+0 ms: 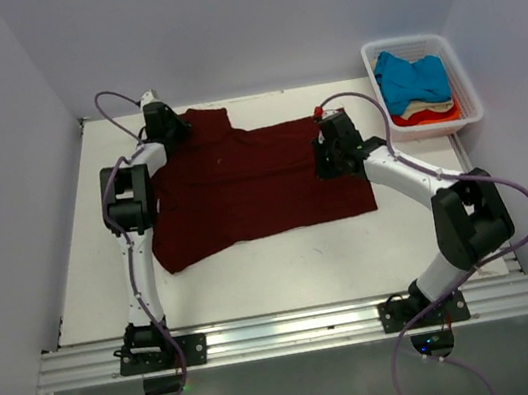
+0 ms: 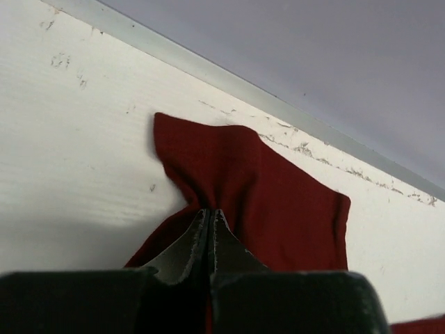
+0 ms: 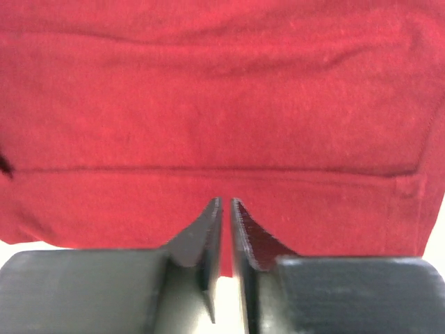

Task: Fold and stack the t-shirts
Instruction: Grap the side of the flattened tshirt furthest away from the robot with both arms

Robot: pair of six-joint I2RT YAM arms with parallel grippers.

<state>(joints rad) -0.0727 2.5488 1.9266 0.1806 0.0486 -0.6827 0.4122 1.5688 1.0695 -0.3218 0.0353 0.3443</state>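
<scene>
Dark maroon short-sleeved cloth t-shirt (image 1: 252, 184) lies spread on white table (image 1: 256, 270). Left gripper (image 2: 210, 211) clenched on its far-left corner. Right gripper (image 3: 225, 202) at right hem, jaws a sliver apart; grasp unclear.

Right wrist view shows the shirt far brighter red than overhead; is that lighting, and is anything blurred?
Right wrist: close and evenly lit, so the maroon t-shirt reads bright red, slightly soft. Left wrist: a shadow darkens the table near the cloth. Top external: dimmer, shirt looks dark, no glare.
</scene>
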